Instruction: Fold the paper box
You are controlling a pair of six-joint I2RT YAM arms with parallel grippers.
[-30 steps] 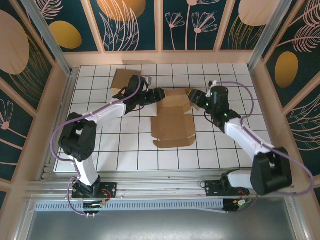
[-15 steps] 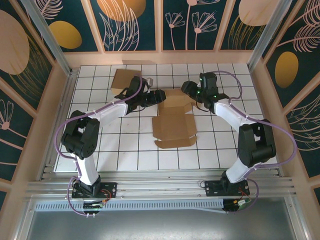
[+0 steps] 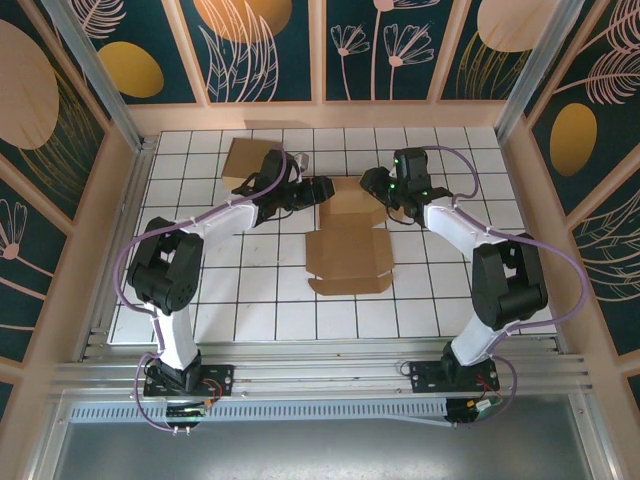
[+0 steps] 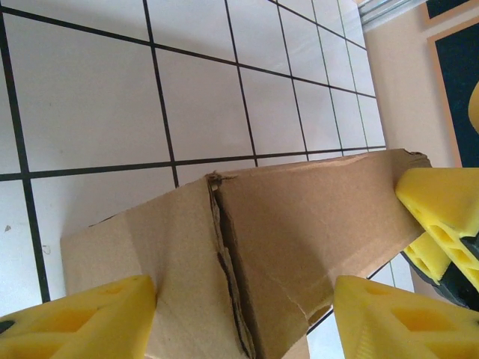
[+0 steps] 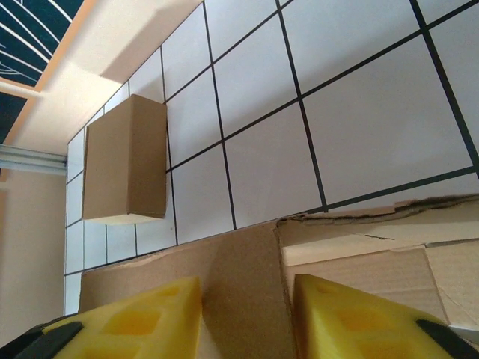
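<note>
The paper box (image 3: 345, 245) is a flat brown cardboard blank lying mid-table, with its far flaps partly raised. My left gripper (image 3: 324, 190) is at the box's far left corner. In the left wrist view its jaws (image 4: 245, 299) stand wide apart and straddle a creased corner flap (image 4: 299, 224), with a gap at the right finger. My right gripper (image 3: 371, 184) is at the far right corner. In the right wrist view its yellow fingers (image 5: 247, 299) stand a narrow gap apart with a cardboard flap (image 5: 243, 262) between them. One right fingertip (image 4: 441, 213) appears beside the flap.
A second, folded cardboard box (image 3: 247, 158) (image 5: 126, 161) lies at the back left of the white gridded table (image 3: 250, 300). Wooden walls (image 3: 320, 115) surround the table on three sides. Open tiles lie in front of the box.
The right arm swung left and back to the box's far right corner, and its jaws narrowed. The left gripper stayed at the far left corner.
</note>
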